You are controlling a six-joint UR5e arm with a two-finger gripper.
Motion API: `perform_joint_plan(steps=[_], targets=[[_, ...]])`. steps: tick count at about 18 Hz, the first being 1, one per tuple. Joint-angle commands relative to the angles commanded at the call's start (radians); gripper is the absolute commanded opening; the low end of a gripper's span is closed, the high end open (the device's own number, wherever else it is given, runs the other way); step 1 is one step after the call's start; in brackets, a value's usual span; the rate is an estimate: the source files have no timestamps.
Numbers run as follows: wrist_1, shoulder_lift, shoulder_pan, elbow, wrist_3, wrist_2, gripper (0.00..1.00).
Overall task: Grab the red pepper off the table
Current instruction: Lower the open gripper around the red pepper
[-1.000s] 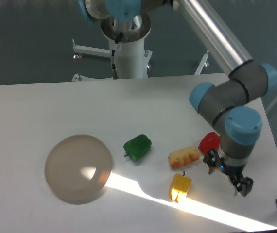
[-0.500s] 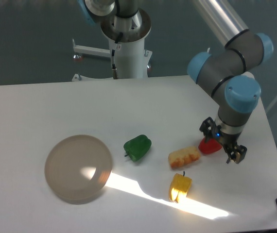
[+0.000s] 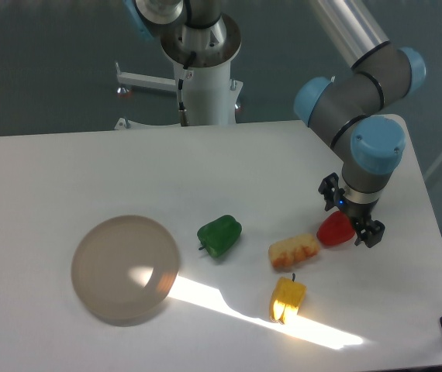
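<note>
The gripper [image 3: 350,215], at right of centre, hangs over the red pepper [image 3: 334,229] with its fingers apart. The pepper lies on the table [image 3: 66,174], just right of a yellowish block [image 3: 294,250].

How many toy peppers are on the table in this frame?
3. The green pepper lies mid-table right of the grey disc; the yellow pepper is nearest the camera; the red pepper sits below the fingers of the gripper. None seem hidden.
</note>
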Motion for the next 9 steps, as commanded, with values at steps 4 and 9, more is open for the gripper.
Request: perform_joint_plan(steps=[4,9], targets=[[0.056,-0.002,0.003,-0.046,0.029,0.002,1.0],[0.127,-0.006,0.002,-0.081,0.054,0.008,1.0]])
